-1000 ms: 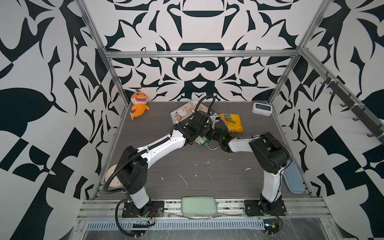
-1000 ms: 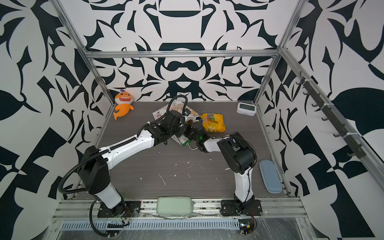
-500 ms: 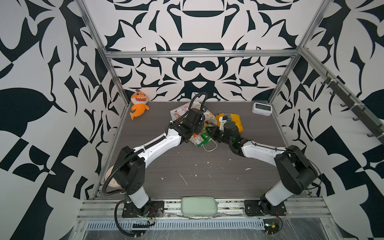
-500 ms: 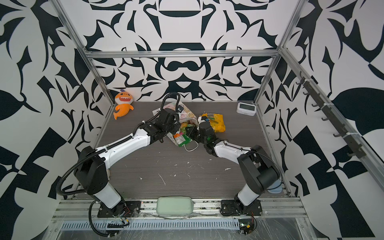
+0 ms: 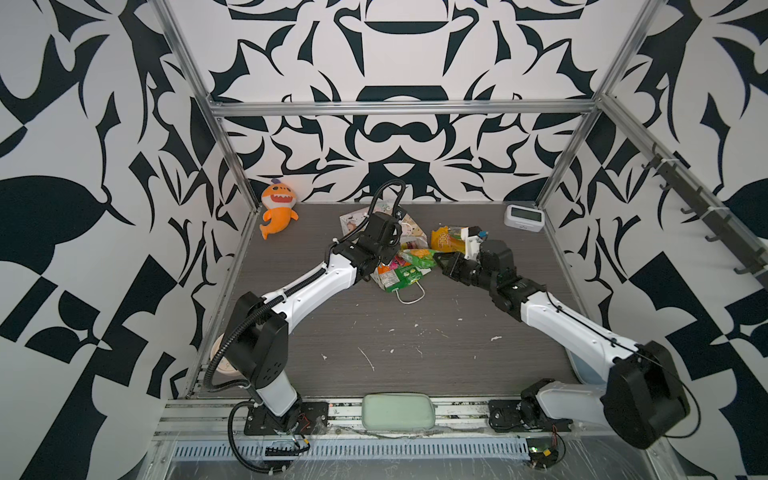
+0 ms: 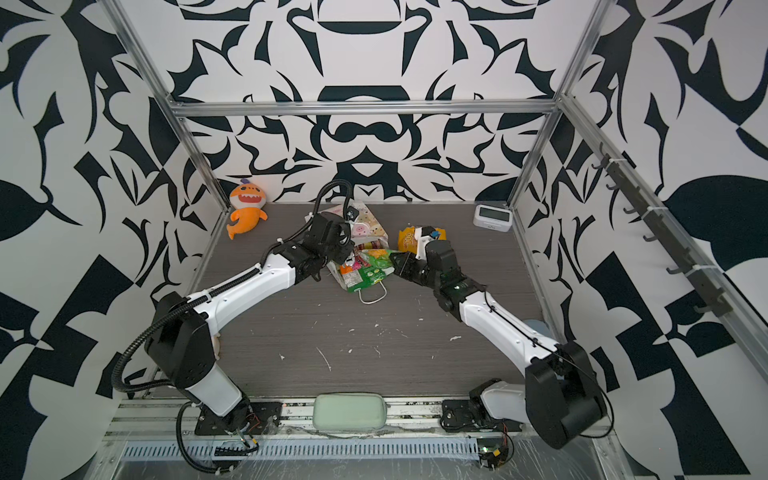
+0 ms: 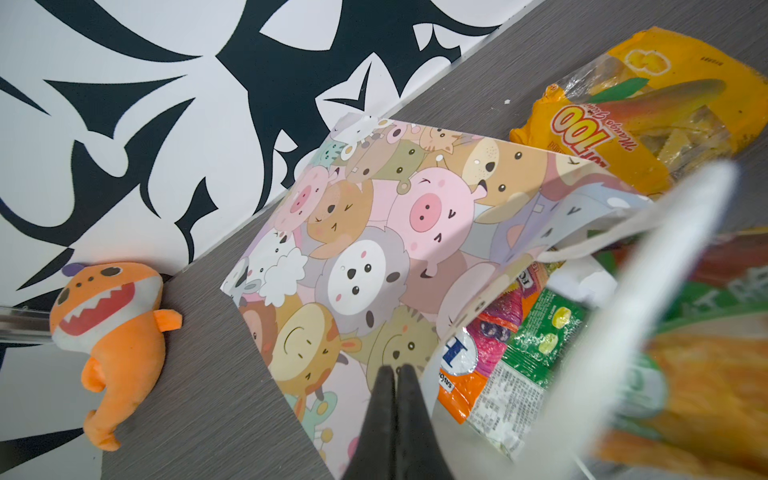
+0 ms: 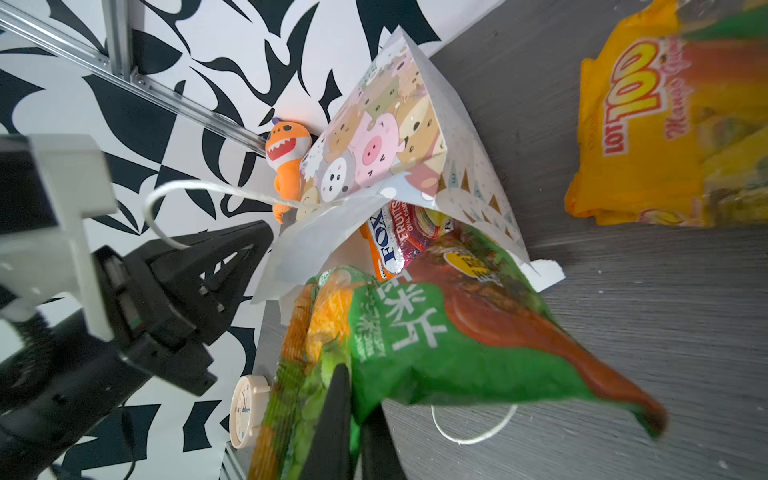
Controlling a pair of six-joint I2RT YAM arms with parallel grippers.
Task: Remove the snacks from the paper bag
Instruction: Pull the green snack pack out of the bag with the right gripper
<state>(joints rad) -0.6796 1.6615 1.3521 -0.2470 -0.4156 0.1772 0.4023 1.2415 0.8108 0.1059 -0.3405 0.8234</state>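
Right end effector [image 8: 353,424] pinches green packet [image 8: 457,332] at the 6 o'clock mouth of the paper bag [image 7: 365,232].
Left end effector [image 7: 395,374] pressed together at rim, hold unclear; other snacks [image 7: 498,328] half hidden.

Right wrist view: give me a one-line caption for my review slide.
Right gripper, shut on a glossy green plastic snack packet, at the mouth of the tipped-over white cartoon-animal paper bag.
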